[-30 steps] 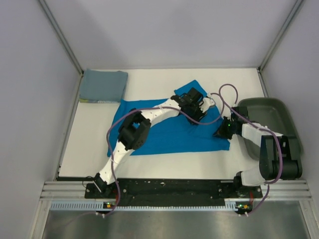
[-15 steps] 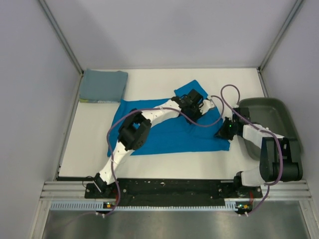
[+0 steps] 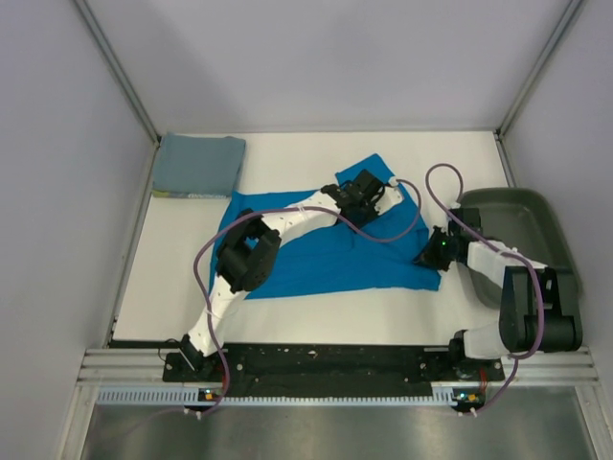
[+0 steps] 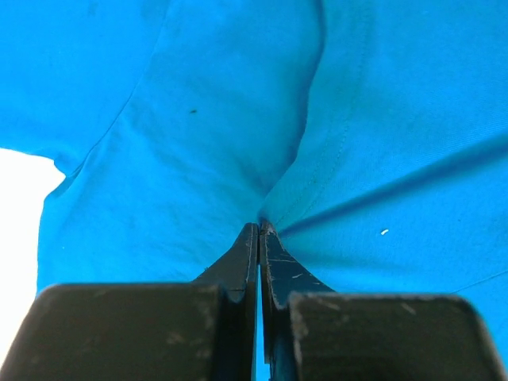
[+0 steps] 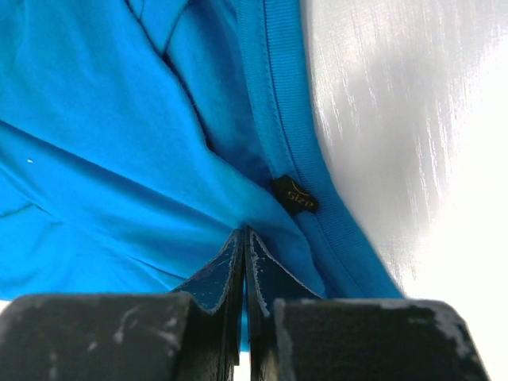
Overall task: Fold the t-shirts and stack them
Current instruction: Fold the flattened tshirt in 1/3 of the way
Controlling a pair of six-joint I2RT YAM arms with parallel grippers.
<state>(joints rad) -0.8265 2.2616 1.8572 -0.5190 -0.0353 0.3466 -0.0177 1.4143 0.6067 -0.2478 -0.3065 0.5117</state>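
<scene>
both claws pinched on blue shirt, fold in hand

the cobalt blue t-shirt (image 3: 306, 259) lies spread across the middle of the white table (image 3: 316, 153), rumpled, upper right part bunched up. the grey-blue t-shirt (image 3: 198, 165) sits folded square in the upper left corner of the table, well apart from it. the dark green tray (image 3: 522, 216) is at the right edge and no cloth shows in it.

the left gripper (image 4: 259, 226) has its jaws pressed together on a ridge of blue cloth, with creases radiating from the pinch. in the top view it sits upper centre of the frame. the right gripper (image 5: 243, 232) is likewise clamped tight on blue cloth just below the ribbed collar (image 5: 278, 103), near the small black size label (image 5: 295, 195). in the top view it is at the shirt's right edge, just beside the tray.

judgement: this is early in the fold, with stacking not yet done. to do it well, lift both pinches together and level, and hold the cloth taut between them so it doesn't sag or twist. carry the edge over in one sweep, lay it flat, then release. risk: either pinch may have caught only one layer, and the collar side could slip.
</scene>
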